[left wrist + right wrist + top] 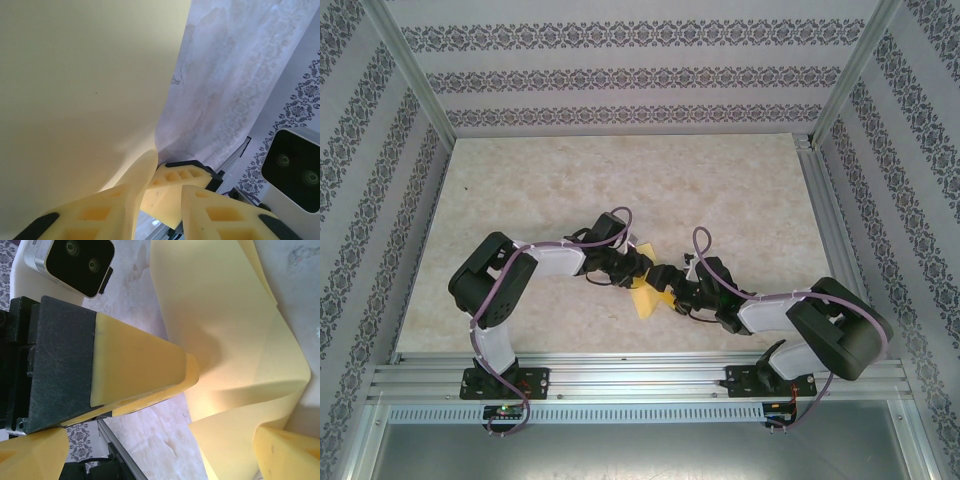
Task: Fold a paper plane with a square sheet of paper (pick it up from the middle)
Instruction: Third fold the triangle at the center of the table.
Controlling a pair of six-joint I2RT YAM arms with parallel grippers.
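**Arm pose.** The left arm [490,285] is based at 7 o'clock of the table [620,180]. Its elbow is folded outward toward 9 o'clock and its forearm runs toward 3 o'clock. The right arm [835,325] is based at 5 o'clock, with the elbow folded outward toward 4 o'clock and the forearm running toward 9 o'clock. Both wrists converge just on the 6 o'clock side of table centre.

**Grippers and sheet.** The left gripper [640,268] and right gripper [674,284] sit tip to tip. The sheet [648,300] is between them, and its exposed part projects toward 6 o'clock.

**Left wrist view.** The sheet spans from 7 to 12 o'clock, one edge curling along the inner face of the 7 o'clock one of the gripper's fingers [95,215]. A gap shows between the two lower down, but paper masks one tip. Whether this gripper clamps the sheet cannot be told.

**Right wrist view.** The right gripper's fingers [287,450] stand wide apart at 5 and 7 o'clock, jaws parted and clamping nothing. The creased sheet runs from 12 o'clock down to the 5 o'clock one. One left-gripper finger enters from 9 o'clock, its tip pressed against the sheet's face at centre.
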